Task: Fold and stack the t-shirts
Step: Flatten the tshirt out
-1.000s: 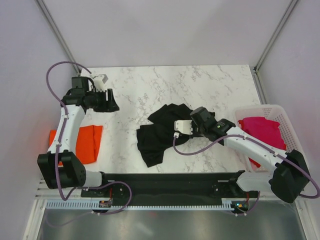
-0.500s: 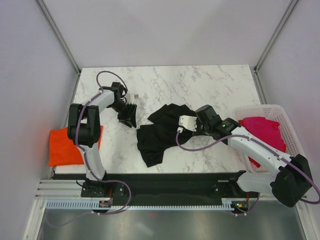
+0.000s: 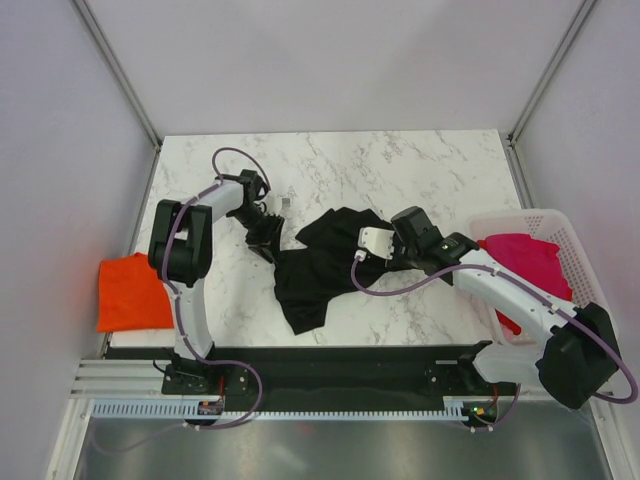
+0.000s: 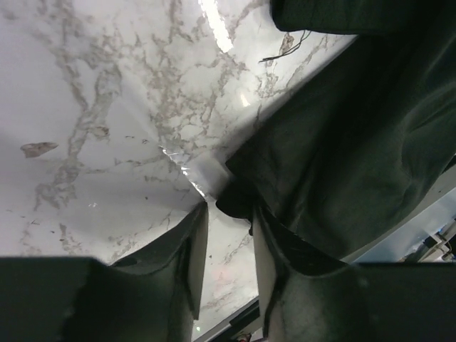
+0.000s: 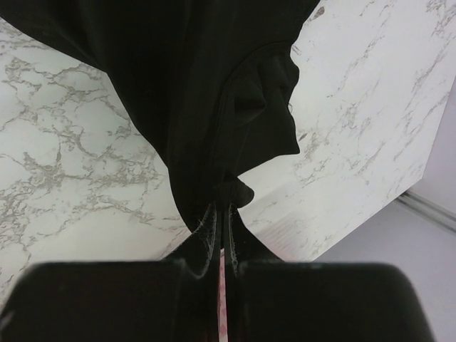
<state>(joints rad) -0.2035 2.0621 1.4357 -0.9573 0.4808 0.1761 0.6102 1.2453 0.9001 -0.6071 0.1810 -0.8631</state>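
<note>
The black t-shirt (image 3: 318, 262) lies crumpled in the middle of the marble table (image 3: 400, 170). My right gripper (image 3: 388, 256) is shut on its right edge, and the right wrist view shows cloth (image 5: 206, 92) pinched between the tips of that gripper (image 5: 222, 208). My left gripper (image 3: 266, 238) is at the shirt's left edge. In the left wrist view its fingers (image 4: 191, 246) stand apart around a cloth corner next to a patch of glare on the marble. The orange t-shirt (image 3: 130, 291) lies flat at the far left. The magenta-pink t-shirt (image 3: 525, 262) sits in the basket.
A white slatted basket (image 3: 565, 232) stands at the table's right edge. A small pale piece (image 3: 285, 203) is fixed to the left gripper. Frame posts rise at both back corners, and a black rail runs along the near edge.
My left arm has swung from the table's far left to the black shirt's left edge, and its jaws have narrowed. The right gripper has shifted slightly right with the cloth.
</note>
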